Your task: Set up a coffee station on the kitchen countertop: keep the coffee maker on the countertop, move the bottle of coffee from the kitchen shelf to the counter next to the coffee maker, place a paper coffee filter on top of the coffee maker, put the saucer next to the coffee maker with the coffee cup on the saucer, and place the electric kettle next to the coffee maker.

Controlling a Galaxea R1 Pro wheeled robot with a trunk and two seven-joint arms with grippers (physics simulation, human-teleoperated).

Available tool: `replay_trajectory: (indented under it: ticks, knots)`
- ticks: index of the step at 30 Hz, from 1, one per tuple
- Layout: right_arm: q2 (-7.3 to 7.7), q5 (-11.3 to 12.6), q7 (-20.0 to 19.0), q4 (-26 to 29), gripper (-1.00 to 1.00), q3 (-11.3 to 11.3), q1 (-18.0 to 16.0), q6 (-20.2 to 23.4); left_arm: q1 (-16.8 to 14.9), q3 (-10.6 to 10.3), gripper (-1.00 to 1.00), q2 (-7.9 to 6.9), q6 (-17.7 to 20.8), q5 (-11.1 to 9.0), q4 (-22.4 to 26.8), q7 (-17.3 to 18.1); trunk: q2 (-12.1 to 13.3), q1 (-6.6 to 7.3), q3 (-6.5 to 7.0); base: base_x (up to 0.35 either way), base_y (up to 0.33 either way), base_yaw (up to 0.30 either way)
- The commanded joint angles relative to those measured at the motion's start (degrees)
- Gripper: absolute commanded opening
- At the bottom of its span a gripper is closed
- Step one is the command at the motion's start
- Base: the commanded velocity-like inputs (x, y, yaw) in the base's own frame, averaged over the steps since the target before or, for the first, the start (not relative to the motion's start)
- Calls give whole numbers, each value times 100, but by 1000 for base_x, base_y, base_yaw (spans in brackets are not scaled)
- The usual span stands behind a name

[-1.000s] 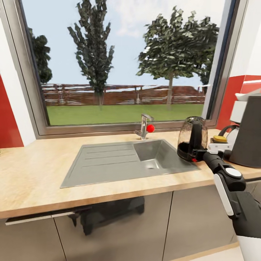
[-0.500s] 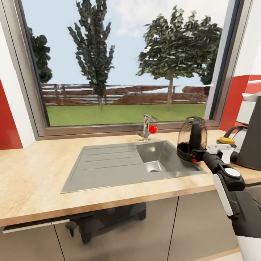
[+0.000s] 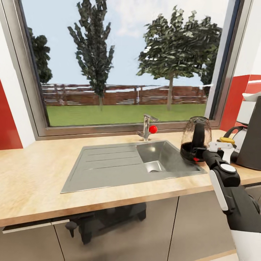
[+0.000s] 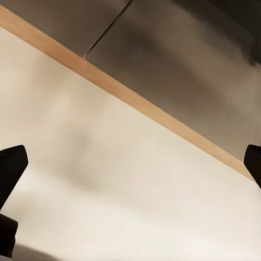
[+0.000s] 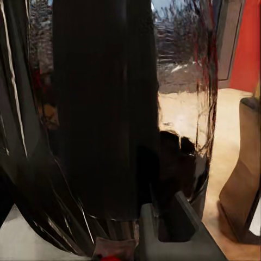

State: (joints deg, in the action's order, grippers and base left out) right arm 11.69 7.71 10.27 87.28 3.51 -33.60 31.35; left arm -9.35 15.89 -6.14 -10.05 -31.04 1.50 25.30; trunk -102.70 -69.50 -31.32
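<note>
The electric kettle (image 3: 195, 139), clamped at its handle by the right end effector (image 3: 195, 153), is held just above the surface (image 3: 32, 174) near the coffee maker (image 3: 253, 141), beside a yellow-capped bottle of coffee (image 3: 227, 140). Judged still being carried; moving into place, lowering and release remain.

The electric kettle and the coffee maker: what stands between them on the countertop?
In the head view, the bottle of coffee's yellow cap shows between the electric kettle and the coffee maker, behind the right claw.
</note>
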Motion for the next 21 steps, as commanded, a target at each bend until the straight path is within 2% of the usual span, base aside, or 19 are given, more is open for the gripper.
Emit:
replay_trajectory:
  ticks: [1,6,7,9,10,14,17,21]
  knots:
    - [-25,57,65,4,-100,-9,-46,85,-5,46,100,-1,-15,27,-10,27,-3,1,-7,0,0,0]
    - [-135,56,191,-16,-100,-12,-240,218,-5,46,100,7,-15,28,-10,29,-3,1,-7,0,0,0]
    - [-169,56,406,-22,-100,-138,-306,246,-5,46,100,7,-15,28,-10,34,-3,1,-7,0,0,0]
    - [-183,56,552,-29,-100,-314,-357,253,-5,46,100,8,-15,28,-10,38,-3,1,-7,0,0,0]
    - [-196,56,812,-66,-100,-569,-427,259,-5,46,100,8,-15,28,-10,41,-3,1,-7,0,0,0]
    - [-212,66,1249,-192,-100,-797,-609,273,-5,46,100,8,-8,28,-10,50,-3,1,-7,0,0,0]
    - [-248,70,1363,-307,-100,-849,-724,276,-5,46,100,8,-7,28,-10,52,-3,1,-7,0,0,0]
    - [-491,59,1512,-580,-100,-877,-942,270,-5,46,100,8,137,28,-10,49,-3,1,-7,0,0,0]
